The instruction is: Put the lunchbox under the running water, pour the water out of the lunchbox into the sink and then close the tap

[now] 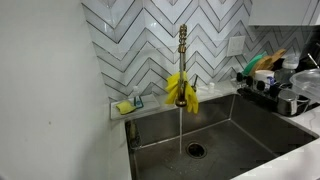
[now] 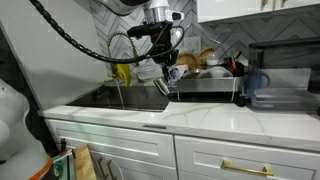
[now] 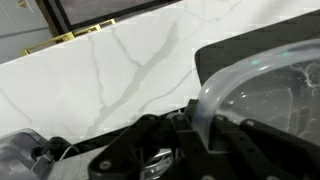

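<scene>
- Gripping the lunchbox [image 3: 262, 95] by its clear rim, the gripper [image 3: 196, 132] has its dark fingers [image 3: 150, 150] closed on the plastic edge in the wrist view.
- Below and behind the held box, that same view shows a white veined countertop [image 3: 120, 70].
- In an exterior view, the arm [image 2: 70, 35] reaches in from above and the gripper [image 2: 164, 76] hangs near the sink's end beside a loaded dish rack [image 2: 205, 85]; the lunchbox [image 2: 175, 74] is up in the air, tilted.
- The tap [image 1: 182, 45] stands upright at the back of the sink [image 1: 245, 130], a pair of yellow rubber gloves draped round its lower part.
- The running water [image 1: 180, 125] falls as a thin straight stream and lands just beside the round drain [image 1: 195, 150].
- The lunchbox is apart from the stream, off to the side toward the rack.
- A small tray with a yellow sponge [image 1: 126, 105] sits on the ledge near the sink's corner.
</scene>
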Available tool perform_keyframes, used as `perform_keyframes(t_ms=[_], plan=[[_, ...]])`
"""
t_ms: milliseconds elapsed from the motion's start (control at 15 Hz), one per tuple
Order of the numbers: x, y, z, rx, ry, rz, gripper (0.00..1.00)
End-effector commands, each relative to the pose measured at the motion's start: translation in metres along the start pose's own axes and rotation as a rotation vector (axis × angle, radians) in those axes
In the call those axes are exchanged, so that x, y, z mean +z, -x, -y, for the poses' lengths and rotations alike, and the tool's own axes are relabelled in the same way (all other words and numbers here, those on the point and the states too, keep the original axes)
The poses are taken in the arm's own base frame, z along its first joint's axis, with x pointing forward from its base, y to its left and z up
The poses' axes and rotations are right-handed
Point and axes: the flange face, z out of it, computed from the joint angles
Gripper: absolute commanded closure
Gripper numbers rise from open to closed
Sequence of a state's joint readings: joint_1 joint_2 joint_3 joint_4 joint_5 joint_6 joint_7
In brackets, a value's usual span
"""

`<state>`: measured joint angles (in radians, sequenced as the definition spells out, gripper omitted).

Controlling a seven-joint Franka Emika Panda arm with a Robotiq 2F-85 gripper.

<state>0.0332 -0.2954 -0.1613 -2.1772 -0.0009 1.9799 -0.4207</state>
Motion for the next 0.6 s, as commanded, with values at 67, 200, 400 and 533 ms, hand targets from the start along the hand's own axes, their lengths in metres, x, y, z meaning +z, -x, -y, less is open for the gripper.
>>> perform_keyframes(t_ms=[67,200,400,533], plan=[[0.018,0.019,-0.047,-0.057,-0.063,0.017,0.98],[0.031,0.029,-0.063,-0.073,-0.063,0.030,0.98],[0.051,0.043,-0.083,-0.081,-0.071,0.055,0.98],[0.063,0.051,-0.097,-0.077,-0.071,0.075,0.98]])
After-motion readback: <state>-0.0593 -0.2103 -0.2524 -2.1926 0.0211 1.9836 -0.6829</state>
